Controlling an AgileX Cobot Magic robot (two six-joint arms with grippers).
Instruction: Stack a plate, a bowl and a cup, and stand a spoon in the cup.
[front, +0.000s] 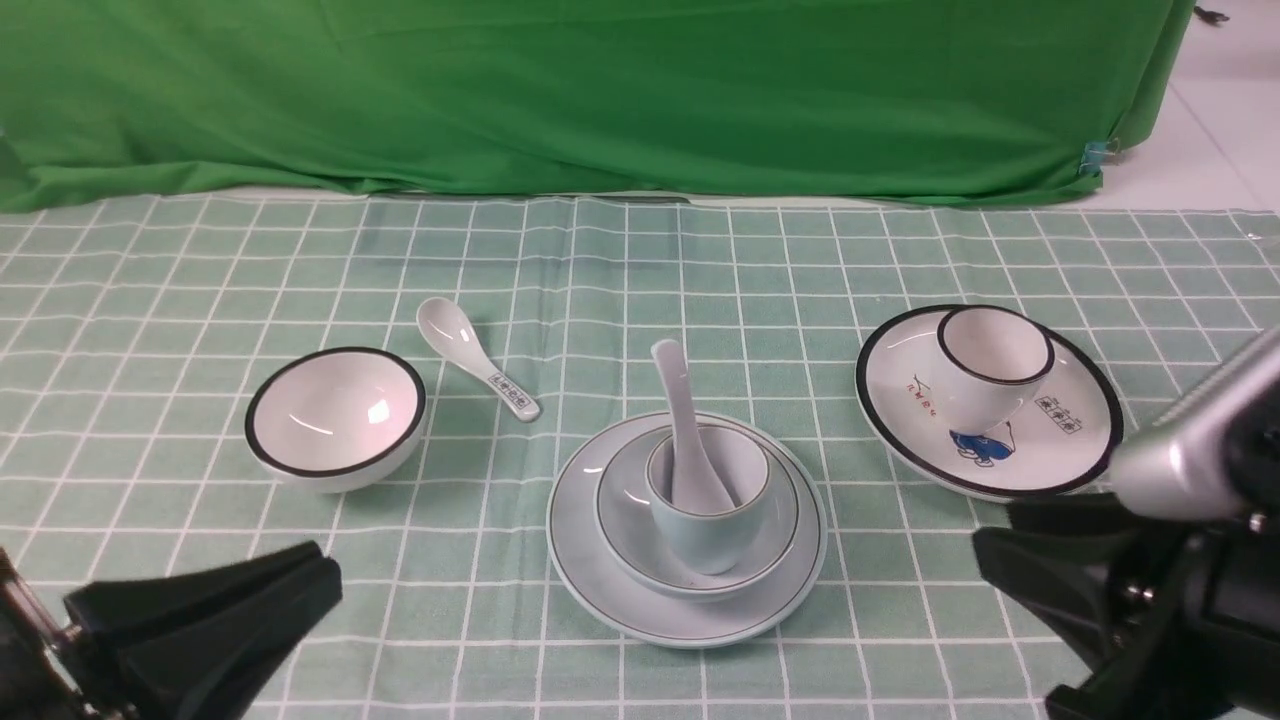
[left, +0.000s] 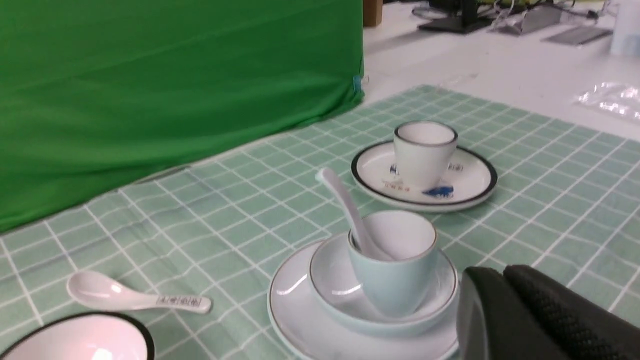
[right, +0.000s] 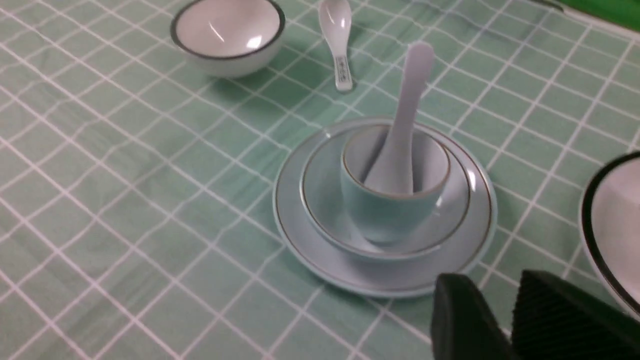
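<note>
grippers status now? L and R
Left gripper: closed, holding nothing.
Right gripper: fingers apart, nothing between them.

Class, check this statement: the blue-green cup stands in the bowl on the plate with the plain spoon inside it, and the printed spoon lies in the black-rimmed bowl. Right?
Not quite. The printed spoon lies on the tablecloth beside the black-rimmed bowl, not in it, as the front view shows. The rest holds: cup in bowl on plate, plain spoon inside.

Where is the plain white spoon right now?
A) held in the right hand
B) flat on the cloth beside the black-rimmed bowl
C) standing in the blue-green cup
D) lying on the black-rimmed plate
C: the spoon stands in the cup, handle leaning on its rim.
</note>
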